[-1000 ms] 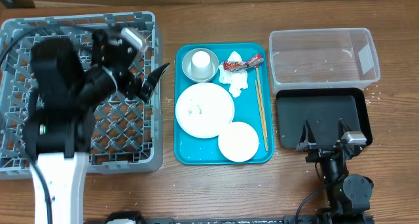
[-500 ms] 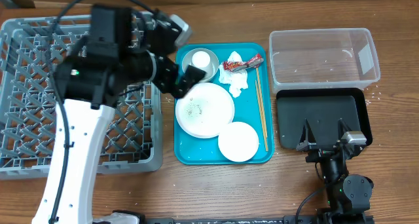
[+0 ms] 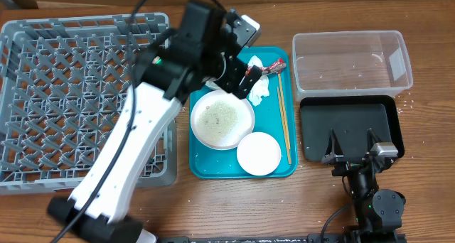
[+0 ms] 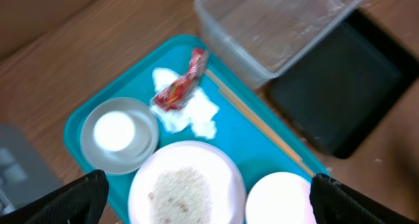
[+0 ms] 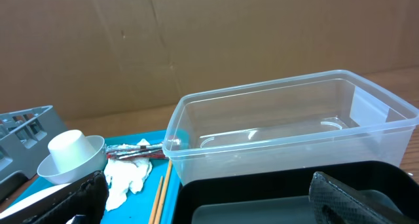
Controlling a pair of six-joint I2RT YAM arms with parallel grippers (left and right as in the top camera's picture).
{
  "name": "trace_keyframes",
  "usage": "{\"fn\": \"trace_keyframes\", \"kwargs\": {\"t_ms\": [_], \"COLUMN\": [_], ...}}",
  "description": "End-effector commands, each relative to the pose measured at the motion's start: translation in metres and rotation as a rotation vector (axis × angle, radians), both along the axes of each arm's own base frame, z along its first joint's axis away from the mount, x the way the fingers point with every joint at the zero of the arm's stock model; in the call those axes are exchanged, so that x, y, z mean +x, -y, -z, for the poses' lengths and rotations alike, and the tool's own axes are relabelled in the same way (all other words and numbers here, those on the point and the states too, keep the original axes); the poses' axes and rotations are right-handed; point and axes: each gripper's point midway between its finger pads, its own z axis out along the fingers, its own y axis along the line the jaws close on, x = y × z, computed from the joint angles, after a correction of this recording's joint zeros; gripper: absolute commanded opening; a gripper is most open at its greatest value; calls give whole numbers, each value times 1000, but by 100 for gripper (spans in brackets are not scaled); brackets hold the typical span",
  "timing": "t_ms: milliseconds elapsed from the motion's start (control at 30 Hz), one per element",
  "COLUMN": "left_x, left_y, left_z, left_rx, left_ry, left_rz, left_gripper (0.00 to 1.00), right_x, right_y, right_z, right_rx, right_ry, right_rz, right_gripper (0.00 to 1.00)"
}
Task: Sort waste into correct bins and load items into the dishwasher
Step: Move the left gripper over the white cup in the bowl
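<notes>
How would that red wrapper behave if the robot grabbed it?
The wrapper looks thin and crinkled, so it would probably be floppy and very light. Its glossy-looking film may slip when pinched. It lies across the napkin, which might drag along with it.

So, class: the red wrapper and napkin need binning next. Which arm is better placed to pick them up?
Left. The left hand, open, hangs over the red wrapper and napkin on the teal tray. The right hand, also open, sits at the black tray's near edge, farther away.
</notes>
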Motion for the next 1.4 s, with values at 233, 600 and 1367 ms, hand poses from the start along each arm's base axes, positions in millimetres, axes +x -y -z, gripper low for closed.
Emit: {"fn": "trace_keyframes", "kwargs": {"t_ms": [233, 600, 1367], "left_x": [75, 93, 106], "left_y": [-29, -32, -53], "left_z": [16, 92, 124], "left_rx": [200, 217, 143], "left_ry": [116, -70, -134], "left_rz": [-246, -397, -553], "left_gripper": [100, 100, 84], "right_x": [0, 0, 0], "right_y": [0, 0, 0], "right_z": [2, 2, 2], "right_rx": [-4, -4, -4], "right_ry": [5, 5, 5], "right_rz": [3, 3, 3], "right_gripper": [100, 100, 100]}}
